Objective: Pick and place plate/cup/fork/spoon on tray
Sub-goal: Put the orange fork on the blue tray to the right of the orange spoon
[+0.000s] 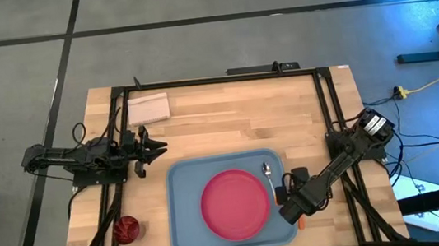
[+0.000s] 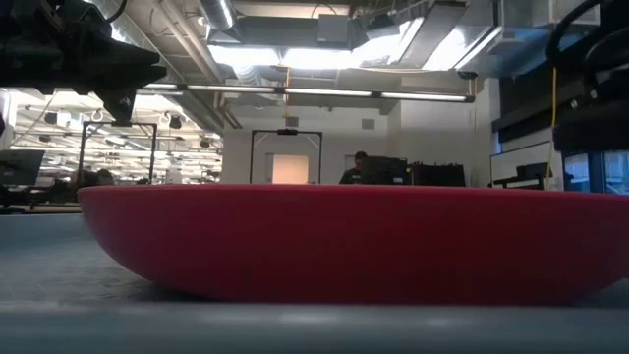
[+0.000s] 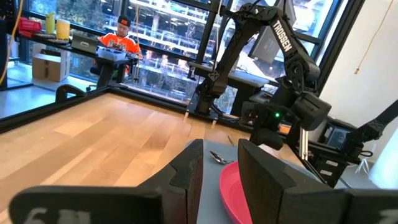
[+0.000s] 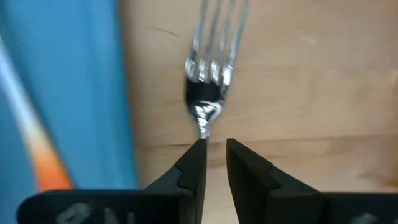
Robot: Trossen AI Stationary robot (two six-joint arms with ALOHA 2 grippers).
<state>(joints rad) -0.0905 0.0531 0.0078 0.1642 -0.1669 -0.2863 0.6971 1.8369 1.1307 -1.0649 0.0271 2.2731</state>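
Now your fork lies on the bench just ahead of the right hand, its neck at the tips of fingers slightly apart, gripping nothing. Beside that hand sits the tray, holding plate and spoon. The left hand waits, fingers narrowly apart.

Small notepad on wooden table, far-left corner.
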